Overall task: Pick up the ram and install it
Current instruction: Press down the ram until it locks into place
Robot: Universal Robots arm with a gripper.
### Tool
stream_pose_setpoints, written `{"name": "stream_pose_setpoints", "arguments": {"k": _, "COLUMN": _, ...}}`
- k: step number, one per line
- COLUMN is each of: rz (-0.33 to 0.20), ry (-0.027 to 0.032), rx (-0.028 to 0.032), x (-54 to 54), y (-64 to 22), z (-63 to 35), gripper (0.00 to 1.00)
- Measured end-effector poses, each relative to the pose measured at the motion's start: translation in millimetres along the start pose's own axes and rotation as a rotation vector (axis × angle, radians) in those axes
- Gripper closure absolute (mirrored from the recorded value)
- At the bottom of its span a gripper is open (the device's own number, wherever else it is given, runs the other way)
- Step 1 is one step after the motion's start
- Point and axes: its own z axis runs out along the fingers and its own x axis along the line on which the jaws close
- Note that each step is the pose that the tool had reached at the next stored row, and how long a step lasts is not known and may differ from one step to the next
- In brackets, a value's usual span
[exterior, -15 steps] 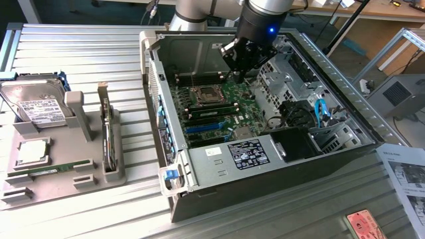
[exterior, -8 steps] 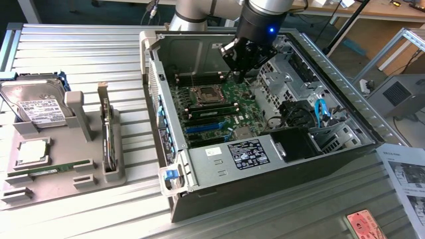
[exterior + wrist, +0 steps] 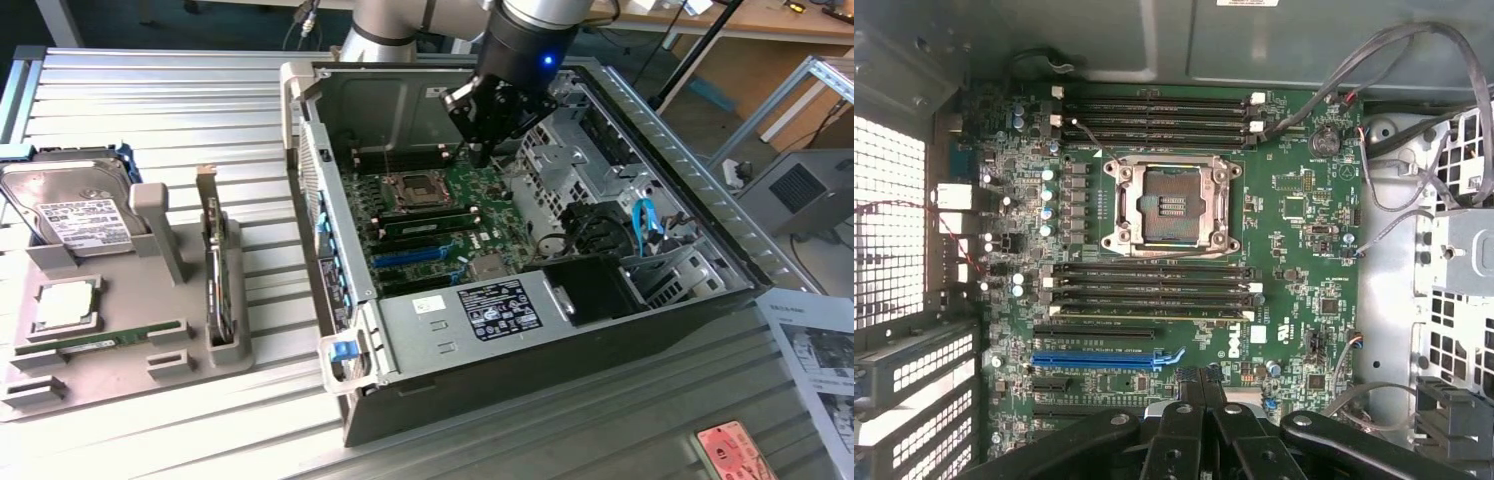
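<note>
Hovering empty over the motherboard (image 3: 441,215), our gripper (image 3: 478,150) has its jaws together; the ram (image 3: 100,341) lies unpicked in its tray (image 3: 80,385).

Green ram (image 3: 104,341) lies flat, seemingly slotted, in the grey tray (image 3: 200,365).

- ribbed metal table (image 3: 174,110) carries everything
- open computer case (image 3: 441,330) on it, the landmark
- grey parts tray (image 3: 147,350) to the exterior view's left of the case
- printed sheet (image 3: 814,350) and red card (image 3: 734,450) on its other side
</note>
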Motion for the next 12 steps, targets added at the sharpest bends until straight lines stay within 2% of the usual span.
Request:
{"name": "stream_pose_setpoints", "arguments": {"k": 6, "rz": 0.001, "ry": 0.0, "rx": 0.0001, "x": -0.1, "y": 0.1, "z": -3.4, "gripper": 0.89}}
{"name": "stream_pose_setpoints", "arguments": {"k": 12, "rz": 0.002, "ry": 0.0, "rx": 0.0001, "x": -0.3, "y": 0.3, "z": -15.3, "gripper": 0.89}}
